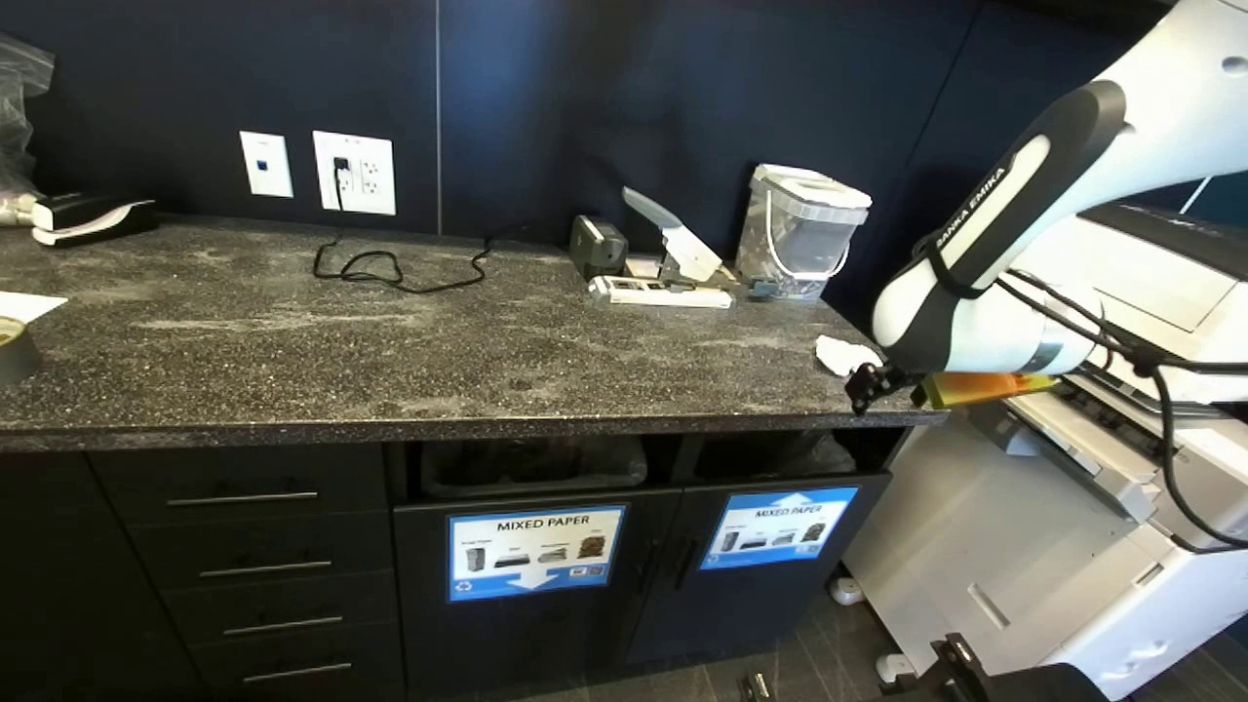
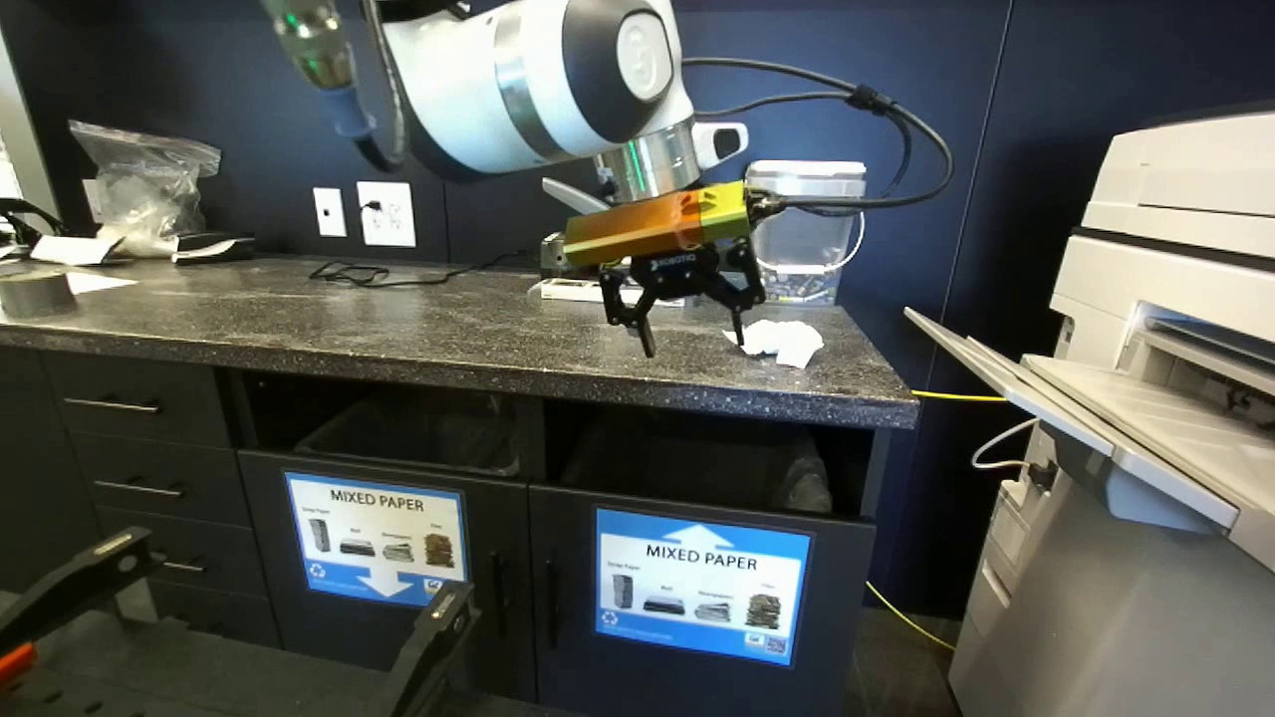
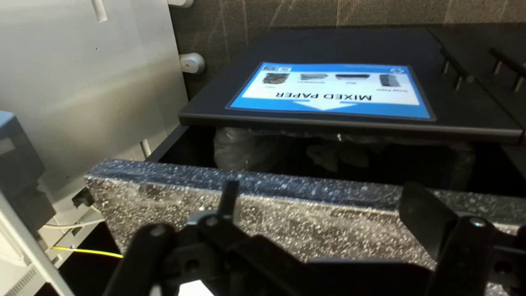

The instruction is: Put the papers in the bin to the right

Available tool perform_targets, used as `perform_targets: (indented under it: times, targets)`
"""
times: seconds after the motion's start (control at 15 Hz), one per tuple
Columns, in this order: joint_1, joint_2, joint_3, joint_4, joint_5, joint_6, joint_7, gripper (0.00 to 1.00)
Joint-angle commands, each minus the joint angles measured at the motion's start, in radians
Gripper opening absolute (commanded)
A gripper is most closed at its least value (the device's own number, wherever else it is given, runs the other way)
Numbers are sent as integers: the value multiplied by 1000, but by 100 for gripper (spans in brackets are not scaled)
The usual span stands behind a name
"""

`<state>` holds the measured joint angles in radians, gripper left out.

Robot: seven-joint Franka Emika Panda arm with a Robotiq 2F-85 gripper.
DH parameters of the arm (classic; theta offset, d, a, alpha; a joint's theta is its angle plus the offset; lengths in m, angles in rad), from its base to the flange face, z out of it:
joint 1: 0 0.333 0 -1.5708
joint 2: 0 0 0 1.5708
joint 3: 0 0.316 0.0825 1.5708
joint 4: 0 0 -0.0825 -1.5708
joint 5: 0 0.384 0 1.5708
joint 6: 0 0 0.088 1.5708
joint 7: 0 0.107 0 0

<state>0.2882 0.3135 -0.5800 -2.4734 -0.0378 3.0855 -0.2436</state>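
Grey is what seems to be a tape roll [image 2: 36, 297] at the far left of the worktop [image 2: 398, 327], with a black cable [image 2: 379, 277] looped farther along. Next, near the front edge, the pincer [image 2: 694, 346] is held, its fingers [image 2: 646, 337] spread wide and nothing grasped between them. Picking up the paper wad [image 2: 782, 341] is judged to be the step in hand. To do it well, the pincer should be shifted toward the back and somewhat right, since only a white corner, probably the wad's, is caught at the lower edge of the wrist view; then centred, lowered and closed gently, so that the loose paper is not nudged away. Below, under the worktop's overhang, the bin [image 2: 702, 510] is seen open at its top, so the wad would have to be carried past the edge before release. Just right of the pincer, near the worktop's right end, the wad is laid. Its long axis seems to be set roughly along the front edge, the thinner end pointed left at the pincer, a loose flap turned frontward; foreshortening leaves this uncertain. Farthest right, a printer [image 2: 1175, 209] is placed.
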Motion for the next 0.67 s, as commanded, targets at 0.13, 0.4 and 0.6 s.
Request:
perform_targets:
  times: [0.13,0.4,0.6]
  targets:
    - [-78,56,61,238,-41,-149,225,100]
    - [-186,143,150,398,-26,-211,373,100]
    - [-246,232,188,530,-9,-281,462,100]
